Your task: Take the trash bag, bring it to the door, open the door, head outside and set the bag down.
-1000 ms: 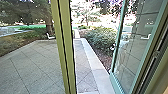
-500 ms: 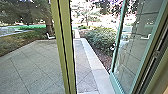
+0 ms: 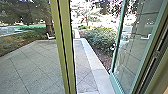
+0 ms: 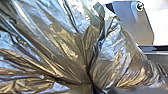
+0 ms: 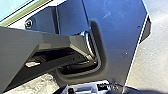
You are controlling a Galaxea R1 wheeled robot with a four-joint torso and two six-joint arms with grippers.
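My left gripper (image 4: 94,87) pinches the glossy, crinkled bag (image 4: 60,47) where its pleats converge. Right gripper (image 5: 87,88): I cannot tell its state. Near right, teal-framed glass (image 3: 133,47); left, diagonally jointed paving (image 3: 35,65).

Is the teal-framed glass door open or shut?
Open: the door is swung outward, leaving a gap beside the olive-green post, with paving beyond.

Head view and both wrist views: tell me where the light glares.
Head view: the background beyond the shrub is blown out to near white, while the paving is evenly lit. Left wrist view: bright highlights streak the folds of the trash bag. Right wrist view: a bluish sheen lies over the robot's dark plate.
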